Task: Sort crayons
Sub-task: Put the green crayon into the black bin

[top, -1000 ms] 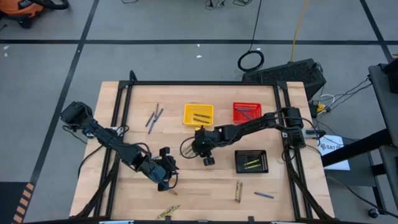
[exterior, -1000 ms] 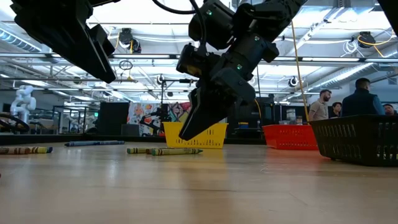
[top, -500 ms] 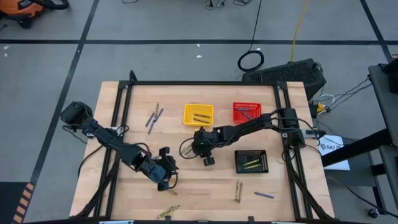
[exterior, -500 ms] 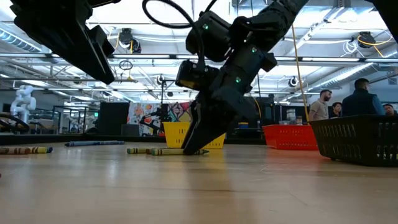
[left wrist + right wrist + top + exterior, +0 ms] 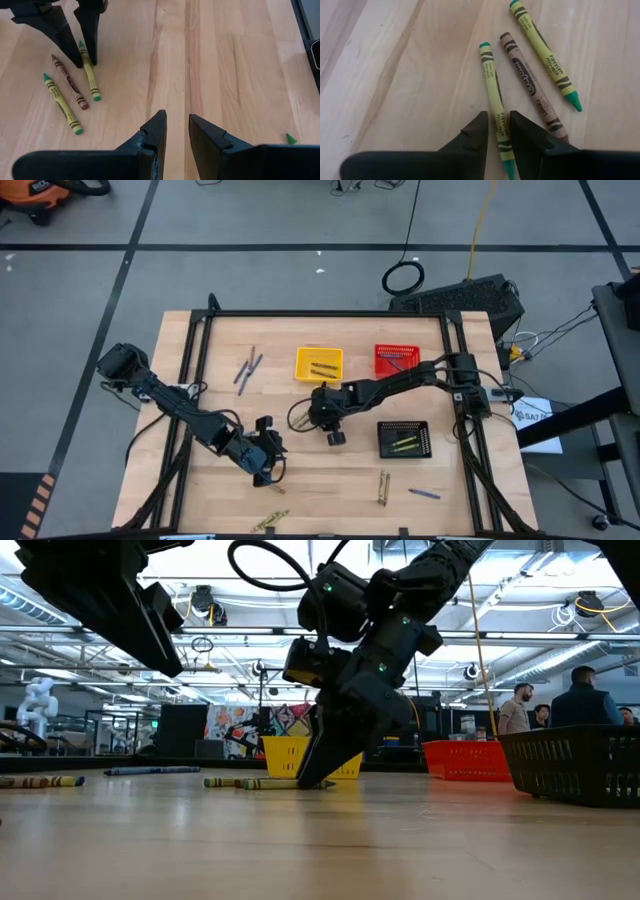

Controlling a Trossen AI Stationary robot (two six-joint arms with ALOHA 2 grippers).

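Standing lowest in your right wrist view, the right gripper (image 5: 496, 131) has its two fingers straddling a yellow-green crayon (image 5: 494, 95) on the bench (image 5: 395, 75), closing on it; no firm grasp shows yet.

- Just beside that crayon: a brown crayon (image 5: 532, 85), then a second yellow-green crayon (image 5: 544, 54), the three fanned slightly apart and flat on the wood.
- Left gripper (image 5: 176, 131): released, fingers parted over bare bench, near your front edge and well apart from the trio; it holds nothing.
- Front edge items in the high view: a pair of olive crayons (image 5: 383, 488), a blue crayon (image 5: 424, 494), and more olive crayons (image 5: 270, 522).
- Mid-bench, right side: black basket (image 5: 404, 438) with olive crayons inside.
- Far row: yellow basket (image 5: 319, 364) and red basket (image 5: 397, 359), each holding crayons; grey-blue crayons (image 5: 248, 368) lie loose at far left.
- Beyond the bench in the low view: people (image 5: 580, 695) standing in the room.
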